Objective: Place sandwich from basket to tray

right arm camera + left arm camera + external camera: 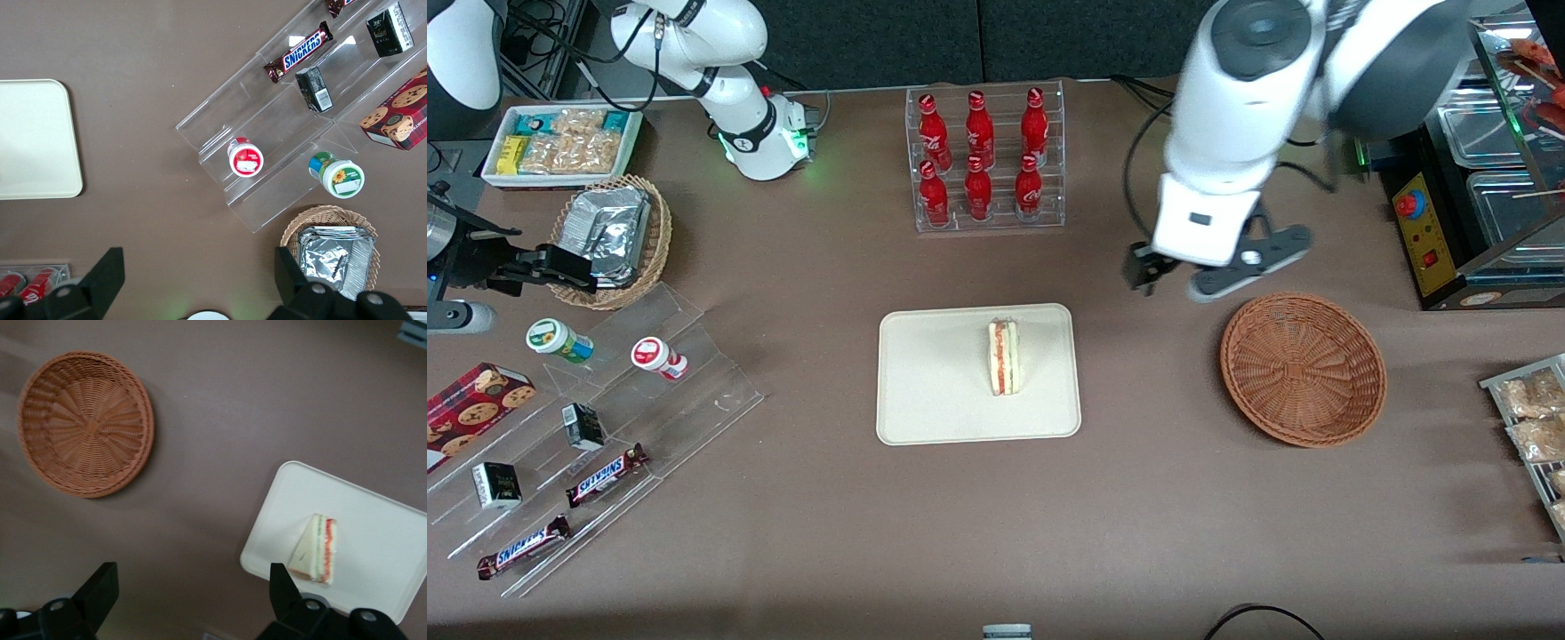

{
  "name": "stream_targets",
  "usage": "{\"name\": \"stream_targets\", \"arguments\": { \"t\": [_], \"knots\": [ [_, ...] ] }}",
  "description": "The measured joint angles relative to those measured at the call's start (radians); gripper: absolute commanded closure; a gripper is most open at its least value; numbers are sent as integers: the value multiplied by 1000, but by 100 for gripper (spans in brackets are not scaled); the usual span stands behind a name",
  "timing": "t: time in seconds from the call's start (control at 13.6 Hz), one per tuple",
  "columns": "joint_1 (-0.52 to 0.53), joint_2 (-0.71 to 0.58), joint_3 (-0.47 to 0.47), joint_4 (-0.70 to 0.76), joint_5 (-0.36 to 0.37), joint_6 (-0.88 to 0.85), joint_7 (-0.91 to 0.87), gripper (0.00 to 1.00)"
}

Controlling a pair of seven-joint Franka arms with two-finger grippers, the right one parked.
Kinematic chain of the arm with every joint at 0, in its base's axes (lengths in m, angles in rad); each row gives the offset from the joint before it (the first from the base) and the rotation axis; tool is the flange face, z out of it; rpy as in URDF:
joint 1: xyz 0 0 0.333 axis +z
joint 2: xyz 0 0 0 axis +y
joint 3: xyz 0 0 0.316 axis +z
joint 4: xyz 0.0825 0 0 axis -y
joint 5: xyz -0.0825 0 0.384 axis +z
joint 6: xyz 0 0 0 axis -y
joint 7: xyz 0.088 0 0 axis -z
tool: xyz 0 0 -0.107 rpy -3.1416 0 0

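Nearest the front camera, the tray (pixel 925 391) carries the sandwich (pixel 1004 357), standing on edge with its filling showing. Beside it toward the working arm's end of the counter (pixel 1120 516) sits the basket (pixel 1303 368), holding nothing. Above the counter between them, farther from the camera, hangs the hand (pixel 1169 277), fingers (pixel 100 590) spread apart, well clear of the sandwich.

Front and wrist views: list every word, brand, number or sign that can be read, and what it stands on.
"SNICKERS": candy bars on the clear acrylic stand, also readable in the right wrist view.
Coca-Cola script: red bottles, too small to read with confidence.
Cookie box, two cups, small dark cartons: print too small to read.
Sandwich, tray, basket: no text.
Tool, open, above bare table between tray and basket: no text.
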Motion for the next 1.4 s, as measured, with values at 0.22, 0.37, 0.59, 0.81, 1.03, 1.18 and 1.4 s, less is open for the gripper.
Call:
{"name": "stream_targets", "arguments": {
  "t": [0.22,0.37,0.59,0.81,1.03,1.18,1.4],
  "knots": [
    [92,-48,15,-3,-30,-78,160,0],
    [97,-85,114,-4,-83,-117,305,0],
    [103,-163,324,-5,-182,-189,597,0],
    [105,-220,459,-21,-209,-243,820,0],
    [105,-270,507,-91,-209,-252,928,0],
    [97,-290,513,-116,-209,-251,941,0],
    [75,-290,508,-115,-210,-244,941,0]
  ]
}}
